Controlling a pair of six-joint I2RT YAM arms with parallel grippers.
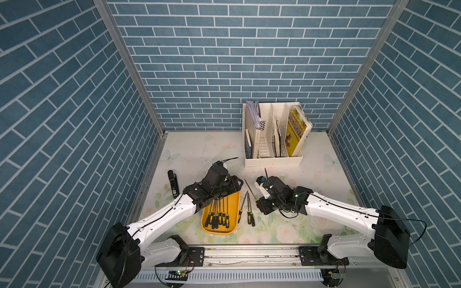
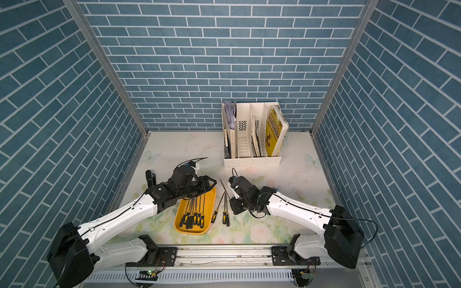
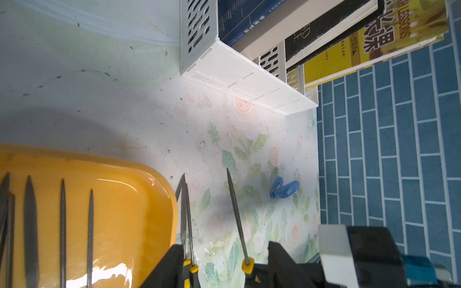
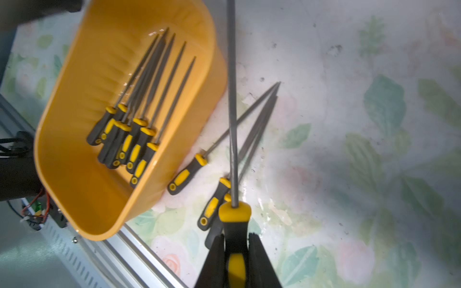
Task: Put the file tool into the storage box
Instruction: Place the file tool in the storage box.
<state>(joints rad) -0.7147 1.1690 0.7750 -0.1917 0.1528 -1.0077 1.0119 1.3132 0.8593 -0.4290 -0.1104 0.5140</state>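
The pale floral surface carries a tall white slotted organiser full of books at the back. The left arm reaches in diagonally with its wrist bent. Its left gripper hovers above the far end of the shallow yellow-orange plastic storage box, jaws apart around nothing. The right arm stretches low toward the middle. The right gripper is clamped on the black-and-yellow handle of a slim grey file tool, which is raised just beside the box, over loose files on the surface. Other files lie inside the box.
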